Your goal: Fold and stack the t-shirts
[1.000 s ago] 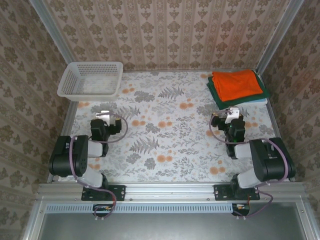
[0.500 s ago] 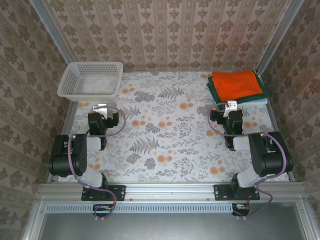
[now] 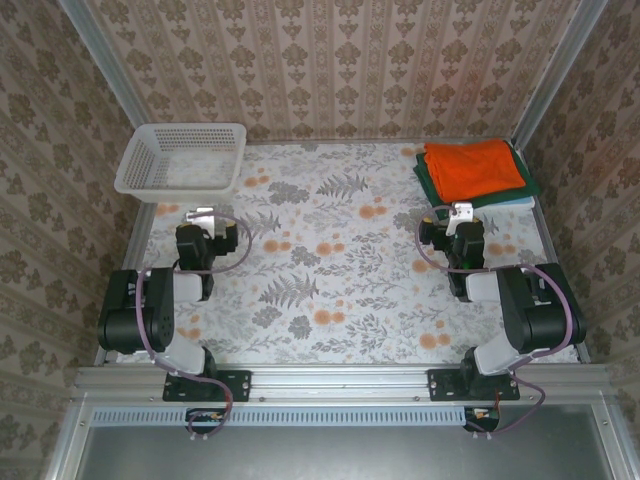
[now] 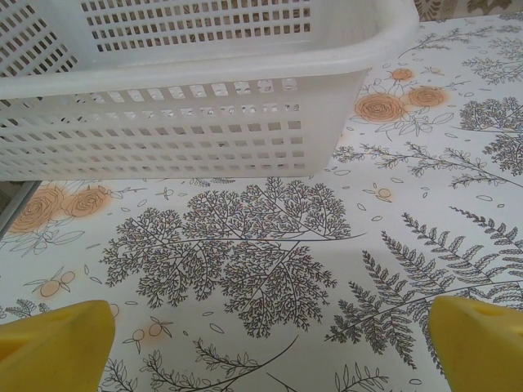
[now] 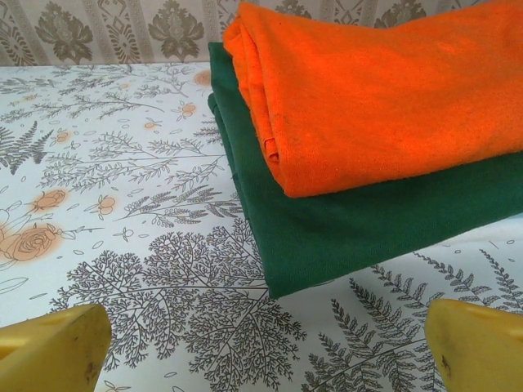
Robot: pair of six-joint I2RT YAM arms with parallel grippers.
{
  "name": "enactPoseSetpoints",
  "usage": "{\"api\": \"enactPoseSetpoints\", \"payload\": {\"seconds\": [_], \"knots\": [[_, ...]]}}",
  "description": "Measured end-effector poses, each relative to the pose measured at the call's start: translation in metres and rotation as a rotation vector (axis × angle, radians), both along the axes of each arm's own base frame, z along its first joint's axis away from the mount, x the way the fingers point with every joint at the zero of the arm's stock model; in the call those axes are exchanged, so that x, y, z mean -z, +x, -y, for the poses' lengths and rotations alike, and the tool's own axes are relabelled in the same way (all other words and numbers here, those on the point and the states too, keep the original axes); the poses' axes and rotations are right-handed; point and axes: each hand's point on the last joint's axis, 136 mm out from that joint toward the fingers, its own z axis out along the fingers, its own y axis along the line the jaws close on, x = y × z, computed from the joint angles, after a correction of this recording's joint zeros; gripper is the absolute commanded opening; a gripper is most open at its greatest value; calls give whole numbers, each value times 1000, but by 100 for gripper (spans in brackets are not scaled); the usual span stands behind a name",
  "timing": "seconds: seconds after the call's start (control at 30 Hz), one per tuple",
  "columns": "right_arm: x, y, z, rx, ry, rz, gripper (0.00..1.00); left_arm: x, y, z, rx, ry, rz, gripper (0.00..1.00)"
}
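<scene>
— White plastic basket [image 3: 182,158] stands at the far left corner of the table [image 3: 330,290]. And the left gripper [image 4: 270,347]?
— It is just short of the basket's near wall, low over the flowered tabletop. Its yellow fingers [image 4: 53,343] are spread wide with only bare tabletop between them.
— The right gripper [image 5: 265,351]?
— Spread wide as well, gripping nothing, facing the shirts from close by.
— Where are those?
— In the far right corner, folded and stacked. The orange t-shirt [image 5: 384,90] lies on top of the dark green t-shirt [image 5: 359,224], whose edges stick out beneath it on the left and near sides.
</scene>
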Motion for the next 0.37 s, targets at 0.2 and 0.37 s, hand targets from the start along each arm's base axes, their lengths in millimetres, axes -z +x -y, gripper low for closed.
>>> {"api": "enactPoseSetpoints", "payload": {"seconds": [0.2,0.37], "knots": [[1,0,0,-5,4,-4,100,0,0,0,0,0,0,100],[2,-1,0,-14,9,-9,100,0,0,0,0,0,0,100]]}}
